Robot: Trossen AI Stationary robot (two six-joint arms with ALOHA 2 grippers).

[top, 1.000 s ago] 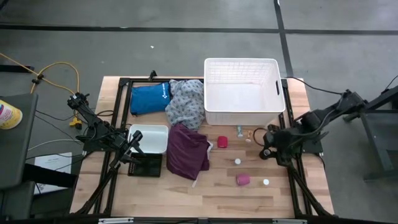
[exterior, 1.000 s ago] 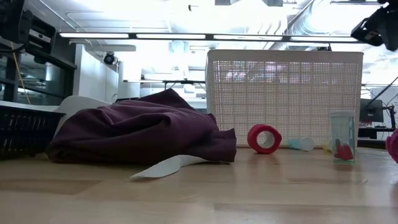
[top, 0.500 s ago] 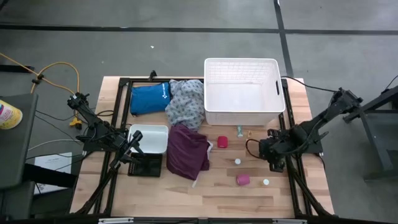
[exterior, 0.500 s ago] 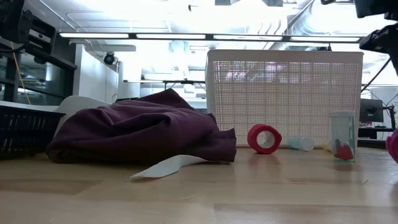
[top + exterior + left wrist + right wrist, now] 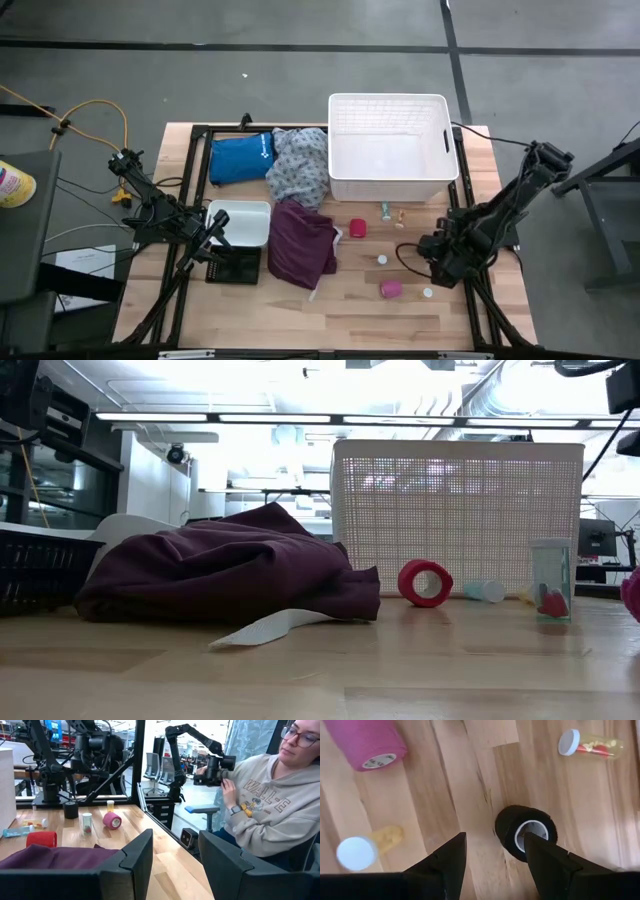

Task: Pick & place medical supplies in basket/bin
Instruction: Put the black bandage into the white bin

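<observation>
My right gripper [image 5: 434, 254] hangs open over the table's right part, fingers pointing down. In its wrist view [image 5: 492, 854] a black roll [image 5: 526, 832] lies on its flat end just beyond one finger, with a pink roll [image 5: 367, 742] and two white-capped vials [image 5: 589, 745] [image 5: 366, 849] farther off. A red roll [image 5: 358, 228], the pink roll [image 5: 390, 289] and small white pieces [image 5: 382, 260] lie before the white basket [image 5: 388, 150]. The maroon garment [image 5: 300, 245] and the grey-patterned one [image 5: 298, 165] lie left of them. My left gripper [image 5: 175, 862] waits open at the left.
A blue pouch [image 5: 240, 158] lies at the far left, a white tray [image 5: 240, 222] and a black crate [image 5: 232, 266] by the left arm. In the left wrist view a person [image 5: 270, 805] sits beyond the table's right edge. Bare wood lies along the near edge.
My right gripper has come down and moved toward the table's near edge, closer to the pink roll, tipping further downward as the arm stretched out. Nothing on the table has moved.
</observation>
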